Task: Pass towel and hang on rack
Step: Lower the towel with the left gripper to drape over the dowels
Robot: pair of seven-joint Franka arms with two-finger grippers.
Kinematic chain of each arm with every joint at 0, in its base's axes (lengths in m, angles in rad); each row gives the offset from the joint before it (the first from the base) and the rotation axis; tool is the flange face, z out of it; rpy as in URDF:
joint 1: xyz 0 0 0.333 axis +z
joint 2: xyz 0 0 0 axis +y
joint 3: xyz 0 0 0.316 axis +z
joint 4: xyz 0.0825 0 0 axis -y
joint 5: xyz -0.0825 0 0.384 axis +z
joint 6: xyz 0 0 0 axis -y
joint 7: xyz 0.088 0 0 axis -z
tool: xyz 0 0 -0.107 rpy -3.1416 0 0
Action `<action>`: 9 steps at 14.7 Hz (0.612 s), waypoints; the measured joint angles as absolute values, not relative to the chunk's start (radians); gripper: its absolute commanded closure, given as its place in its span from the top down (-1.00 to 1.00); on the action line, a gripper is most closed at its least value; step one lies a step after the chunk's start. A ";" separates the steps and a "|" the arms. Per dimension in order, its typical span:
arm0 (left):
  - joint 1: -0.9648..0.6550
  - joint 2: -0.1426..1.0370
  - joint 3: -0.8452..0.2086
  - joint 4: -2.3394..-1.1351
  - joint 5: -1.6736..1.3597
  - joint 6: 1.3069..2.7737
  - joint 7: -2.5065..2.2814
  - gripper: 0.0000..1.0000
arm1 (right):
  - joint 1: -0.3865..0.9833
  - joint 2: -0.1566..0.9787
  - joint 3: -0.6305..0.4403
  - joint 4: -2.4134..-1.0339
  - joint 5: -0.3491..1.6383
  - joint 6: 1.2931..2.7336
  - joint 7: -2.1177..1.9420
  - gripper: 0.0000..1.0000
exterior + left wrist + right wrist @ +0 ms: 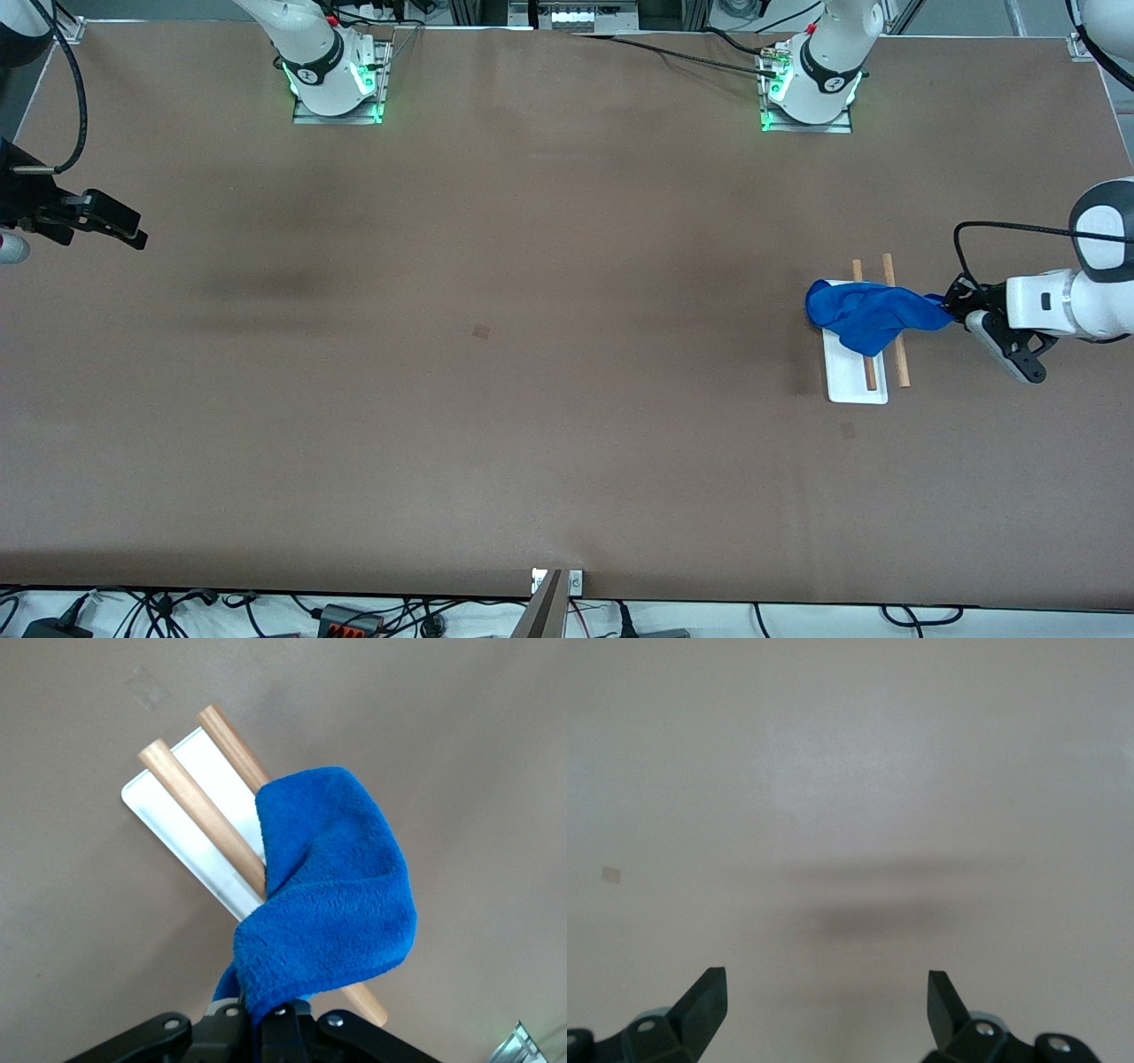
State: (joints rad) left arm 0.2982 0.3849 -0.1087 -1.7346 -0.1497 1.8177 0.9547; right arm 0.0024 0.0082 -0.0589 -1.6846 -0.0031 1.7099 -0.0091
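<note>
Left pincer (946, 307) clenched on blue towel (870, 315), draping it across rack (856, 385) rods at left arm's desk end; right pincer (133, 232) waits released, over bare desk.

no readable text, labels, brands, numbers or signs anywhere

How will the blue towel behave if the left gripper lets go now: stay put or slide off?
Likely floppy: the blue towel sags in soft folds over the rack rods. It looks light, pinched at one corner by the left gripper. Plush pile probably grips wood, though uneven drape might let it slip.
</note>
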 measured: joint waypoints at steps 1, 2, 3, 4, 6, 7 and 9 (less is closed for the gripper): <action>0.296 0.385 -0.112 -1.743 -0.150 1.834 0.950 -0.95 | 0.002 0.006 -0.058 -1.685 -0.003 1.710 -0.009 1.00; 0.295 0.385 -0.115 -1.752 -0.150 1.850 0.948 -0.95 | 0.002 0.005 -0.058 -1.685 -0.003 1.710 -0.010 1.00; 0.295 0.385 -0.116 -1.761 -0.150 1.862 0.948 -0.95 | 0.002 0.004 -0.058 -1.685 -0.003 1.710 -0.010 1.00; 0.295 0.385 -0.116 -1.766 -0.150 1.876 0.948 -0.94 | 0.002 0.004 -0.058 -1.685 -0.003 1.710 -0.010 1.00; 0.295 0.385 -0.117 -1.781 -0.150 1.910 0.950 -0.92 | 0.002 0.004 -0.058 -1.685 -0.003 1.710 -0.010 1.00; 0.295 0.385 -0.117 -1.790 -0.150 1.927 0.952 -0.88 | 0.002 0.004 -0.058 -1.685 -0.004 1.710 -0.010 1.00; 0.295 0.385 -0.117 -1.800 -0.150 1.941 0.954 -0.71 | 0.002 0.004 -0.058 -1.685 -0.006 1.710 -0.010 1.00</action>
State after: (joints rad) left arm 0.2953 0.3850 -0.1167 -1.8002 -0.1497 1.9414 0.9540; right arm 0.0019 0.0043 -0.0578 -1.6846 -0.0057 1.7099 -0.0099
